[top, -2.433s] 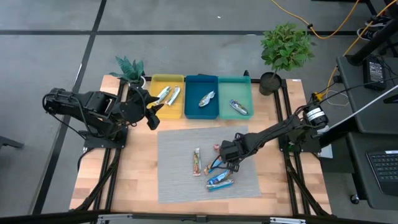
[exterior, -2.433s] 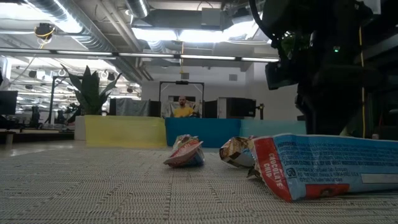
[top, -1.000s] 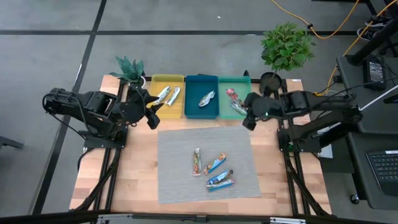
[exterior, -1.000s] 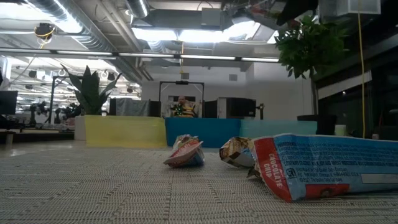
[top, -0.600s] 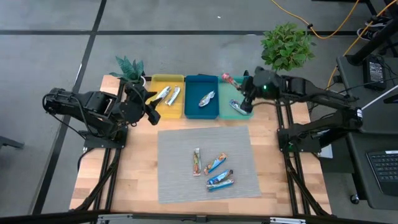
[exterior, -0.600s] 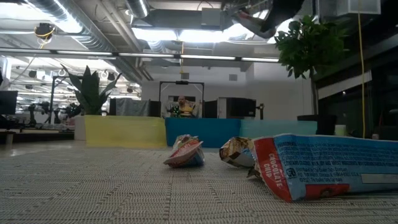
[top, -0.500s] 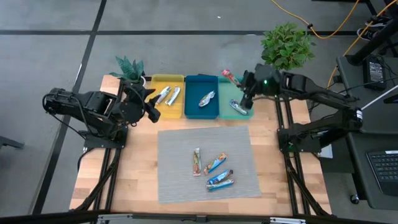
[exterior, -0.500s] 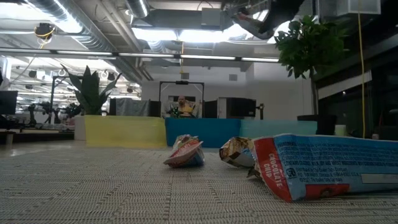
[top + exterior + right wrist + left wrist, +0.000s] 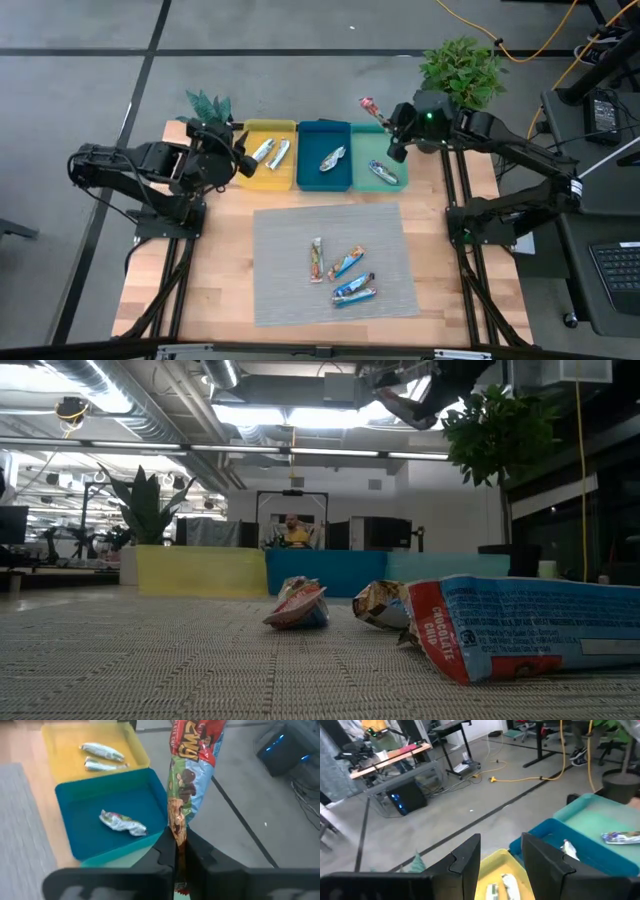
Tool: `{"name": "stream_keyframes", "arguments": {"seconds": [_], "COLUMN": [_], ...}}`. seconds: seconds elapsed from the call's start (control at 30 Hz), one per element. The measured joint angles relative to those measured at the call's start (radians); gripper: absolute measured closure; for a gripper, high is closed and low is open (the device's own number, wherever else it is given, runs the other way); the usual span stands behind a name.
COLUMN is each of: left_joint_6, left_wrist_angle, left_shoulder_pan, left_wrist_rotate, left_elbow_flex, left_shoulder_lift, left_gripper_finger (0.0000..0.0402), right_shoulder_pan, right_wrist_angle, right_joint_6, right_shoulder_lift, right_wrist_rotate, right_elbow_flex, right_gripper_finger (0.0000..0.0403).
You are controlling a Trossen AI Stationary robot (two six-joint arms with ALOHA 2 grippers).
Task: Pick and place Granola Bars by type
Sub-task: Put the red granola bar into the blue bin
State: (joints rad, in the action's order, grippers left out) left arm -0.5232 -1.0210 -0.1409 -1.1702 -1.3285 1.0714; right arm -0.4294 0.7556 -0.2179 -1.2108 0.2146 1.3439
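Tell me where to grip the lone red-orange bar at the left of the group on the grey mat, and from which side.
Grip the long, narrow red-orange wrapped bar at its middle, coming straight down from above. It lies flat on the grey woven mat, its long axis running toward the trays, so the pincer fingers should probably close across its narrow width. Its left side is open; the blue wrapped bar lies close on the right.

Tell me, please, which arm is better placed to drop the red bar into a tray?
The right: its gripper holds the red granola bar by the teal tray. The left gripper waits open beside the yellow tray.
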Motion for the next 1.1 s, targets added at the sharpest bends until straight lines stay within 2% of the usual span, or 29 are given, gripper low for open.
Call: {"name": "stream_keyframes", "arguments": {"seconds": [0.07, 0.27, 0.5, 0.83, 0.97, 1.1], "left_joint_6": [0.025, 0.083, 0.111, 0.129, 0.142, 0.141], "left_wrist_angle": [0.000, 0.000, 0.000, 0.000, 0.000, 0.000], "left_shoulder_pan": [0.011, 0.043, 0.062, 0.062, 0.062, 0.062], "left_wrist_rotate": [0.000, -0.042, -0.061, -0.066, -0.066, -0.066], "left_elbow_flex": [0.000, 0.000, 0.000, 0.000, 0.000, 0.000], "left_shoulder_lift": [0.000, 0.000, 0.000, 0.000, 0.000, 0.000], "left_gripper_finger": [0.0266, 0.0269, 0.0272, 0.0270, 0.0273, 0.0273], "right_shoulder_pan": [-0.008, -0.044, -0.057, -0.098, -0.114, -0.125], "right_wrist_angle": [-0.020, -0.129, -0.245, -0.252, -0.251, -0.245], "right_joint_6": [-0.001, 0.003, -0.018, -0.059, -0.055, -0.031], "right_shoulder_lift": [-0.004, -0.079, -0.192, -0.299, -0.317, -0.337], "right_wrist_rotate": [-0.008, -0.182, -0.206, -0.218, -0.221, -0.268], "right_elbow_flex": [-0.009, -0.029, -0.005, 0.134, 0.144, 0.144], "right_gripper_finger": [0.0385, 0.0381, 0.0384, 0.0383, 0.0382, 0.0383]}}
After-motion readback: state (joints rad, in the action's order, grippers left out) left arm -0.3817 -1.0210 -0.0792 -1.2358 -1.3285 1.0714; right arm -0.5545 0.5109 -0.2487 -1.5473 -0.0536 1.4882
